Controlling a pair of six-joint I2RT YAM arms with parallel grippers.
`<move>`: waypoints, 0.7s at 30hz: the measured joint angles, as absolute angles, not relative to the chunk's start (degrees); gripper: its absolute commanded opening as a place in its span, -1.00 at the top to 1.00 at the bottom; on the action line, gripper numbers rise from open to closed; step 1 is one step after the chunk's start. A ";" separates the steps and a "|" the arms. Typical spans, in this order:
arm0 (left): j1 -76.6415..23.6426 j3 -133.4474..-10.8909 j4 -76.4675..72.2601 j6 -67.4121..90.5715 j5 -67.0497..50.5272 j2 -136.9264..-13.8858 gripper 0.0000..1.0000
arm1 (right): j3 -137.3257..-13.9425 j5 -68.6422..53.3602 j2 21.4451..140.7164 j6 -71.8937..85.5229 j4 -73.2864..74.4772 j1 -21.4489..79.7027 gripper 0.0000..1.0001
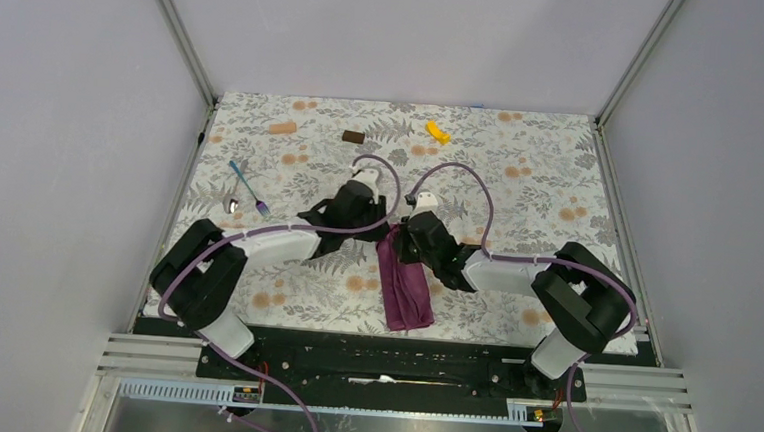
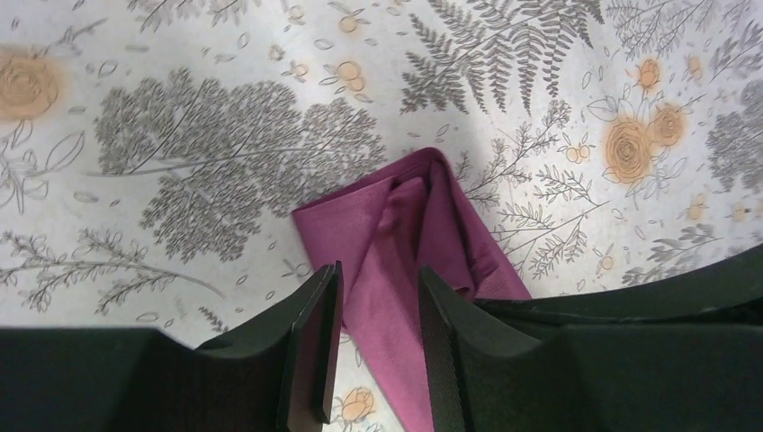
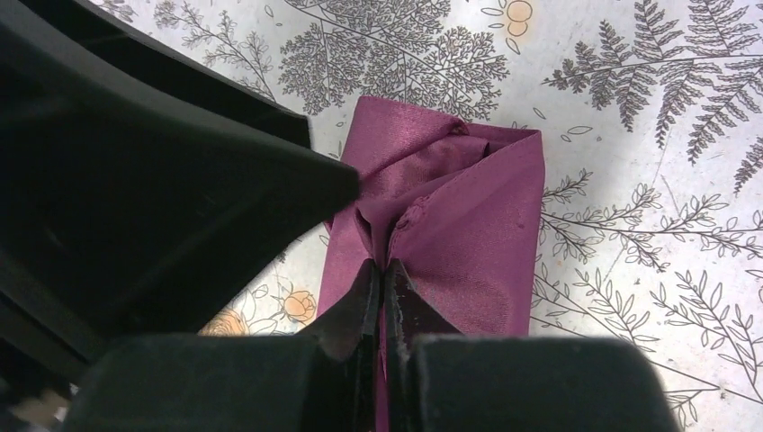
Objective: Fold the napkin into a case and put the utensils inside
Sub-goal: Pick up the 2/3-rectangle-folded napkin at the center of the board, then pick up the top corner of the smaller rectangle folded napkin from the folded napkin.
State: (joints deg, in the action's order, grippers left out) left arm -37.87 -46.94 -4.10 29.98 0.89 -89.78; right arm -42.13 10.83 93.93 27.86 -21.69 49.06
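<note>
The plum napkin (image 1: 406, 290) lies folded into a narrow strip near the table's front centre. My right gripper (image 3: 383, 266) is shut on a raised fold at the napkin's (image 3: 477, 207) far end. My left gripper (image 2: 378, 270) is open, its fingers either side of the napkin's (image 2: 396, 225) end and close above it. In the top view both grippers meet at the strip's far end, the left (image 1: 385, 231) beside the right (image 1: 403, 245). The fork (image 1: 250, 189) and spoon (image 1: 231, 206), with bluish handles, lie at the left of the table, away from both grippers.
A yellow piece (image 1: 437, 131), a brown block (image 1: 353, 136) and a tan piece (image 1: 282, 128) lie along the back of the floral covering (image 1: 520, 184). Grey walls enclose the table on three sides. The left gripper's black body (image 3: 135, 180) crowds the right wrist view.
</note>
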 measured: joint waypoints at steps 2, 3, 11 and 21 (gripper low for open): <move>-40.66 -49.28 -3.07 27.38 4.67 -91.22 0.27 | -42.13 10.31 93.80 28.42 -21.96 48.75 1.00; -41.89 -50.30 -2.68 26.26 6.37 -92.07 0.31 | -42.11 10.00 93.80 28.62 -22.11 48.58 1.00; -45.82 -53.32 -0.78 20.47 15.20 -96.73 0.40 | -41.50 8.82 93.58 29.87 -22.61 48.03 1.00; -46.15 -53.32 -0.60 18.85 16.73 -98.02 0.38 | -41.17 7.81 93.58 30.41 -23.44 47.79 1.00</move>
State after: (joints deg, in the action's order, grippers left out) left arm -46.15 -53.32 -0.60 18.85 16.73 -98.02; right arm -41.17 7.81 93.58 30.41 -23.44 47.79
